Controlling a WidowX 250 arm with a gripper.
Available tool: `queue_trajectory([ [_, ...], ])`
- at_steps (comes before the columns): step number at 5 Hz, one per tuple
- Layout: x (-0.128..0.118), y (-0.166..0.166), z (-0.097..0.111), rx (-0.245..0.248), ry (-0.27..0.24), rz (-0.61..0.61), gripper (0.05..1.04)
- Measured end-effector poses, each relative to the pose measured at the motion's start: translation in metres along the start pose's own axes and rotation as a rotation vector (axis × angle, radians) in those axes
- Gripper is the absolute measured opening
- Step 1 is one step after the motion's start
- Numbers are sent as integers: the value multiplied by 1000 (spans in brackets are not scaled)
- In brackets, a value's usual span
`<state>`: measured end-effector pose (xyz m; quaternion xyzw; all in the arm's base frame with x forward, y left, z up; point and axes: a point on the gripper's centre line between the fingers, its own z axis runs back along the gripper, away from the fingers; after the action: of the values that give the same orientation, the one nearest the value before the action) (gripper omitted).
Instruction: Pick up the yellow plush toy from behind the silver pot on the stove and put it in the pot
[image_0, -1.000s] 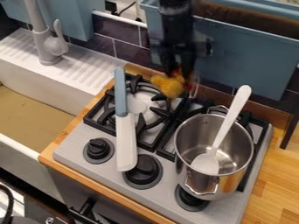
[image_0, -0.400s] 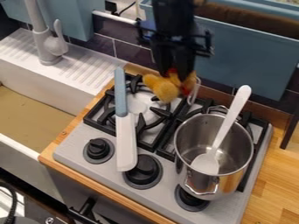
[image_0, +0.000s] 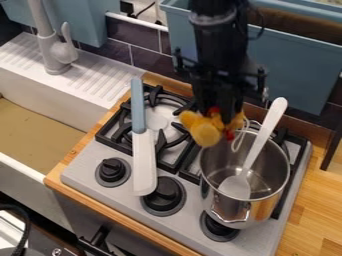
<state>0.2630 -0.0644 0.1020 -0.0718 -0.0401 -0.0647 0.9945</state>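
While the tool (image_0: 219, 114) hung over the rear of the stove (image_0: 83, 172), it was found closed on a yellow-and-red toy (image_0: 204, 132). The toy was located near the upper-left rim of the metal pot (image_0: 224, 206); contact with the rim could not be determined. A white spoon (image_0: 262, 136) leaned inside the pot. Left of the pot, a blue-handled spatula (image_0: 143, 162) lay across the stove, its white blade beside a black knob (image_0: 162, 194).

Location type: kitchen. A sink (image_0: 33, 131) and tap (image_0: 55, 52) lie at 9 to 10 o'clock. The stove (image_0: 87, 169) bears a pot (image_0: 257, 211) at 4 o'clock.
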Motion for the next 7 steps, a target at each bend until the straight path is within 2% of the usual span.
queue_trajectory([
  [2, -1, -18, -10, 22, -30, -44, 320],
  [4, -16, -24, -28, 24, -16, -65, 315],
  [5, -16, -25, -30, 29, -23, -65, 374],
  [7, -17, -24, -28, 7, -10, -48, 950],
])
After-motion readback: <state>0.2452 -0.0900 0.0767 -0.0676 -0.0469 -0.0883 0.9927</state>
